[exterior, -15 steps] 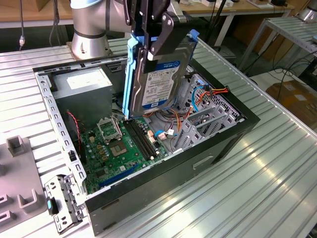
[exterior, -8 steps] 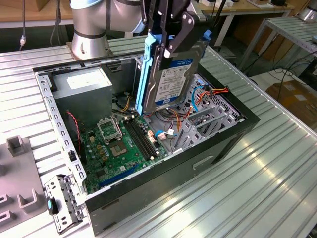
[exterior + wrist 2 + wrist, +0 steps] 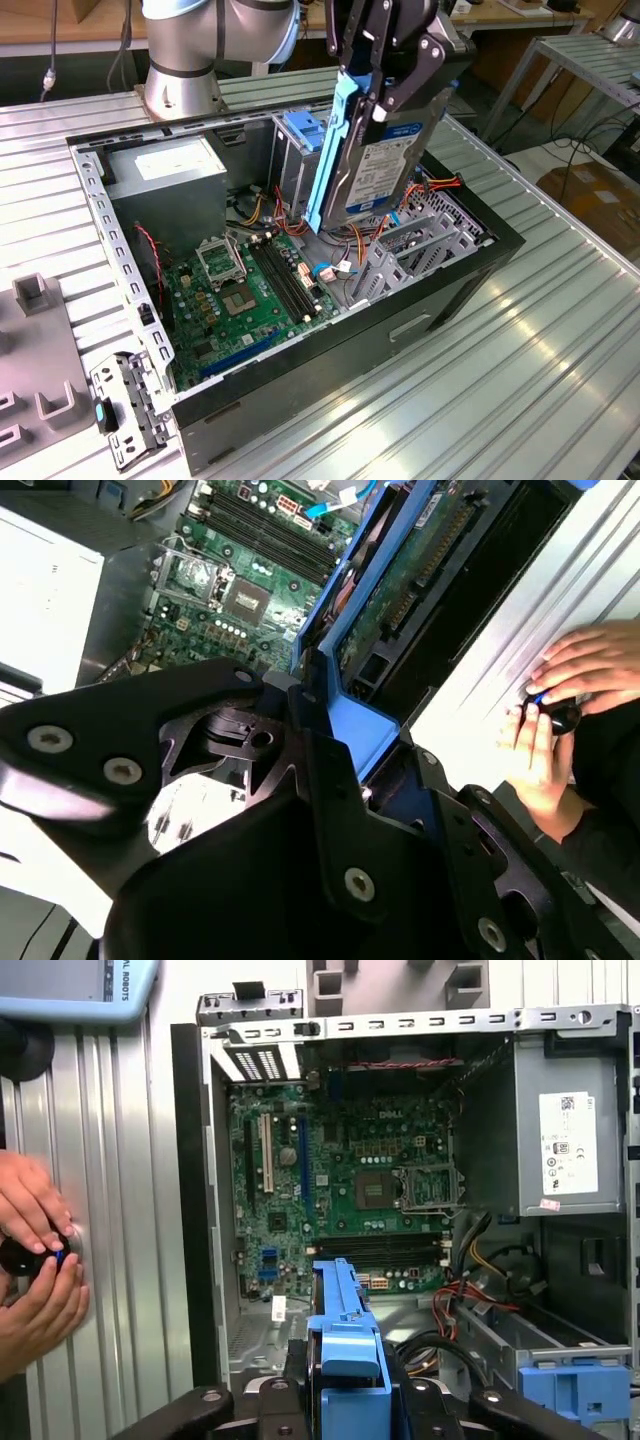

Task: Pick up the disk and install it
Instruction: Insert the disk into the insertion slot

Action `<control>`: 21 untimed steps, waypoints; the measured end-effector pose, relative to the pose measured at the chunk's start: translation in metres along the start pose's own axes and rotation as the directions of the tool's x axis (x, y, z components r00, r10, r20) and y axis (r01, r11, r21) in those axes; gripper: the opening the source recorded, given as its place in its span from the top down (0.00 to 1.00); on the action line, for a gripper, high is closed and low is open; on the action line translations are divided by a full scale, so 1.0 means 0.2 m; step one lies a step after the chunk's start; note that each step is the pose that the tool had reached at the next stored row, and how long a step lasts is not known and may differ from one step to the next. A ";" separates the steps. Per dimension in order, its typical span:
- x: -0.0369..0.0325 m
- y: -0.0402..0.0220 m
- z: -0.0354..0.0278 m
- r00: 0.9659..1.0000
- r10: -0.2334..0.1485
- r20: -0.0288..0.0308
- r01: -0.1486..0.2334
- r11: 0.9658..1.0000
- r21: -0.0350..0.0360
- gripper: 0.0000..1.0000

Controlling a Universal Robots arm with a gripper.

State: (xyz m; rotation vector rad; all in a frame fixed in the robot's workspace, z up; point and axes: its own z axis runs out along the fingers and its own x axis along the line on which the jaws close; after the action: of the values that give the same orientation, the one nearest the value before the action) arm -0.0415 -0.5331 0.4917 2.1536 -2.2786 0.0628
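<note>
Gripper (image 3: pixel 383 98) clamped on disk (image 3: pixel 392 168), upright above motherboard (image 3: pixel 240 290). Drive cage (image 3: pixel 288 170) just beside; orange cables (image 3: pixel 440 184) probably below it.

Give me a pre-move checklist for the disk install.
1. Grip: gripper shut on the disk at its upper end: ok.
2. Disk seated in the drive cage: not ok, it hangs on end beside the cage.
3. Side of the case open: ok.
4. Disk's lower end off the cables: cannot tell.
5. Person's hands outside the case, on the table: ok.
</note>
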 end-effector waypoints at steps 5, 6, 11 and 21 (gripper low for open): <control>0.071 -0.023 0.016 1.000 0.000 0.000 0.000 1.000 0.003 0.63; 0.072 -0.025 0.018 1.000 0.000 0.000 0.000 1.000 0.010 0.63; 0.069 -0.122 0.038 1.000 0.001 0.001 -0.001 1.000 0.025 0.63; 0.086 -0.249 0.060 1.000 -0.019 0.002 0.019 0.999 0.026 0.63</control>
State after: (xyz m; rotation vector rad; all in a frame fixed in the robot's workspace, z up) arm 0.0076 -0.5535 0.4815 2.1882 -2.2706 0.0903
